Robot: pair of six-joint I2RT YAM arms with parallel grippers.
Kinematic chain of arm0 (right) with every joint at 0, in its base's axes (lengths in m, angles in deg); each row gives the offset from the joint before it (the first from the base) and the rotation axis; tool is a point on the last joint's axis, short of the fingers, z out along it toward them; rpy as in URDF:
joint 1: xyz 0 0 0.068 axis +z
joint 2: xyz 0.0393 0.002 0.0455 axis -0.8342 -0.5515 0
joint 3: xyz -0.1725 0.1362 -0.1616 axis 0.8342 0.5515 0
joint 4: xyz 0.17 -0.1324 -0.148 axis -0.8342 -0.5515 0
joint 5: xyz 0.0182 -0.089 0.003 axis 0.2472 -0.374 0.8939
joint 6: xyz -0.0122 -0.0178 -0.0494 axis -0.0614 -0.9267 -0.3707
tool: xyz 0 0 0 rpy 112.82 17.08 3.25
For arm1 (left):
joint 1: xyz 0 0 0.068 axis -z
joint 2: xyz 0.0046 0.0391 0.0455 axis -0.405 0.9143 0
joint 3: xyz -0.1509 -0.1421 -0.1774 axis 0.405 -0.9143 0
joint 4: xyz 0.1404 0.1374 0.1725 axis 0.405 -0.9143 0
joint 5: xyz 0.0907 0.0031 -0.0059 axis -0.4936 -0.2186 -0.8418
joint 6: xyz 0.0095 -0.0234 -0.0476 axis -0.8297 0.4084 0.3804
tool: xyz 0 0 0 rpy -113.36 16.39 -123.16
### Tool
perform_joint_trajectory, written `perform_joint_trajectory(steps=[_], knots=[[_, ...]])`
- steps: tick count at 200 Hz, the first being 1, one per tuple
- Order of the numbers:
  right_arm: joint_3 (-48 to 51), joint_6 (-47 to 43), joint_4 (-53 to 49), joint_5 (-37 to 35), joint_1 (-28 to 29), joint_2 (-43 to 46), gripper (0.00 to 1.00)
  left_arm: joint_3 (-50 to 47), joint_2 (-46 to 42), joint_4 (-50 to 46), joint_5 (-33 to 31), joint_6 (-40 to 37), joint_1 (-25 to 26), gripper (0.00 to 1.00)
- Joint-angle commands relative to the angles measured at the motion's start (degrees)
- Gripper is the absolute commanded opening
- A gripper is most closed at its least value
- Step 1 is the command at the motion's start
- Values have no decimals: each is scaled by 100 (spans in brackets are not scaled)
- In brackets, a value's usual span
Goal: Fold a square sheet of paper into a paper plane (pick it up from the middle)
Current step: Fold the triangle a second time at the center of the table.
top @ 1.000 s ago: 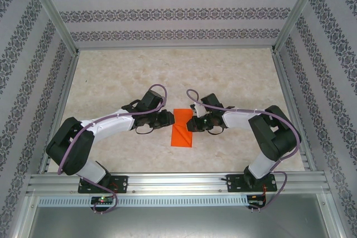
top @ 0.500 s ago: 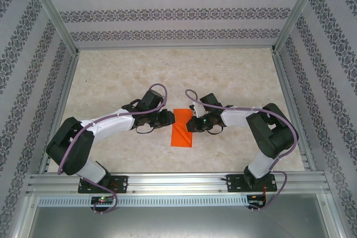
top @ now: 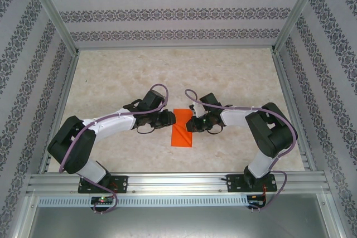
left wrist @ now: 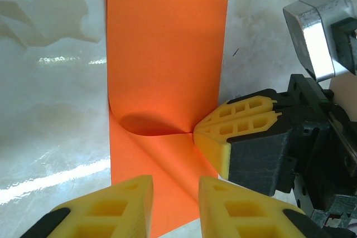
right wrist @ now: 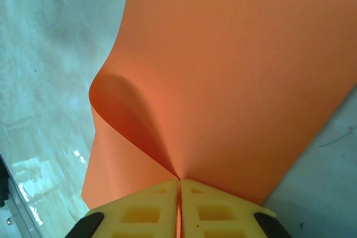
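The square sheet of paper [top: 182, 129] lies on the table as a bright orange, narrow folded strip between the two arms. My right gripper [top: 192, 124] is shut on its right edge, and the top layer curls up from that pinch [right wrist: 179, 185]. In the left wrist view the paper [left wrist: 162, 65] shows this raised curl, with the right gripper [left wrist: 203, 132] clamped on it. My left gripper [top: 170, 118] hovers at the paper's left edge. Its jaws [left wrist: 175, 185] stand apart with the orange surface visible in the gap.
A pale marbled tabletop [top: 111, 76] stretches behind and to both sides of the paper. Patterned walls and an aluminium frame [top: 61, 32] enclose it. A metal rail [top: 178, 179] runs along the near edge with both arm bases.
The right arm's elbow has shifted slightly to the left, its gripper still clamped on the paper. The left arm and the paper look the same.
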Motion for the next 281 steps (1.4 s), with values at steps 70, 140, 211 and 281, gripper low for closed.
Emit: perform_joint_trajectory(steps=[70,140,211,281], knots=[[-214,-202,-12,40,-75,-40,11,143,60,86,73,-162,85,29],[-313,-303,-148,10,-75,-221,12,133,84,112,118,-175,92,29],[-173,-165,-3,155,-50,-104,12,123,99,114,128,-174,94,29],[2,-30,132,174,-5,150,12,143,130,103,144,-179,100,29]])
